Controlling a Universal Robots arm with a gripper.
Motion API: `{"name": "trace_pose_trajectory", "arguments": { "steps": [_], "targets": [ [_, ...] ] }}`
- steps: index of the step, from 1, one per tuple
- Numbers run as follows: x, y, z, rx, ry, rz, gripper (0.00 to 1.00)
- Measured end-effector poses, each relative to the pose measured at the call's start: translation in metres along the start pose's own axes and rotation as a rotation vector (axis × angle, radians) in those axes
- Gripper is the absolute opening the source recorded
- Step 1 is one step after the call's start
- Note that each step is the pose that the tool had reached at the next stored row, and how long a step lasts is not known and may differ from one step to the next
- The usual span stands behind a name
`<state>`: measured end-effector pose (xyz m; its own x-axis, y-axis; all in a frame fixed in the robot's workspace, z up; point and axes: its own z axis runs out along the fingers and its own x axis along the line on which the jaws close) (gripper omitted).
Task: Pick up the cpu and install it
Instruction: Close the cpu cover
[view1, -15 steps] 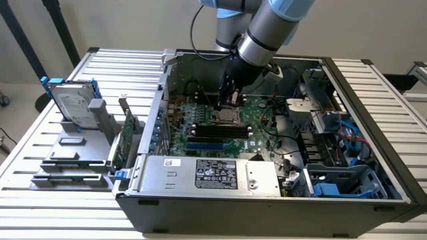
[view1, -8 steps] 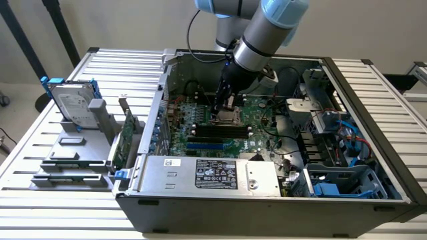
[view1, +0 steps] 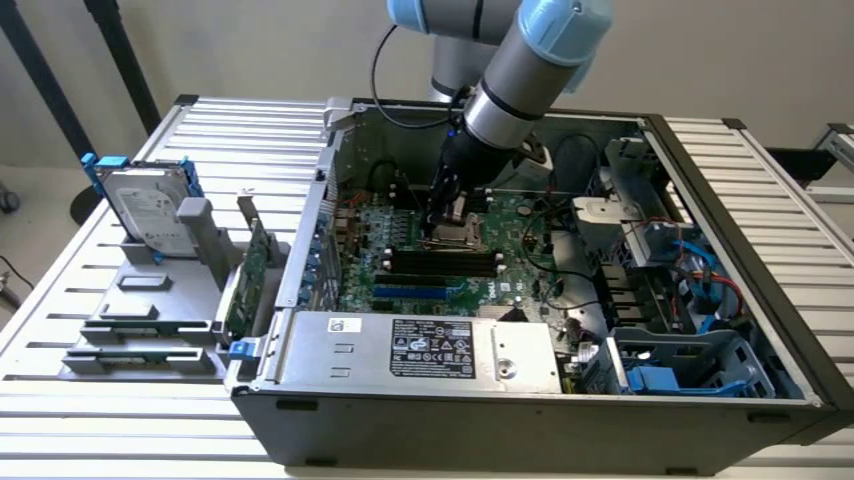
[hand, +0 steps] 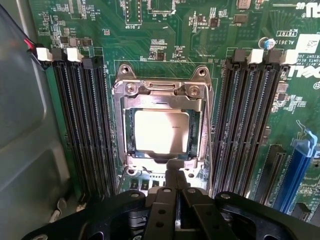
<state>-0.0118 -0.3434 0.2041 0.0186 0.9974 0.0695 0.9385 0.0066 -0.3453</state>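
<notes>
cpu (hand: 162, 131) seated flat inside the socket (hand: 161, 90) frame. gripper (hand: 176, 176) fingers clenched shut, holding nothing, tips over the socket edge just beside the cpu.

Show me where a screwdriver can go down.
Bare table slats: in front of the grey rack, and beyond the case at the exterior view's right. Crowded inside the case: the arm over the socket, blue cables in the drive bay.
</notes>
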Motion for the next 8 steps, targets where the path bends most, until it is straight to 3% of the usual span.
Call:
{"name": "trace_pose_trajectory", "arguments": {
  "steps": [8],
  "targets": [
    [0.0015,0.0007,0.0036,0.0002,0.0083,-0.003,0.11]
  ]
}}
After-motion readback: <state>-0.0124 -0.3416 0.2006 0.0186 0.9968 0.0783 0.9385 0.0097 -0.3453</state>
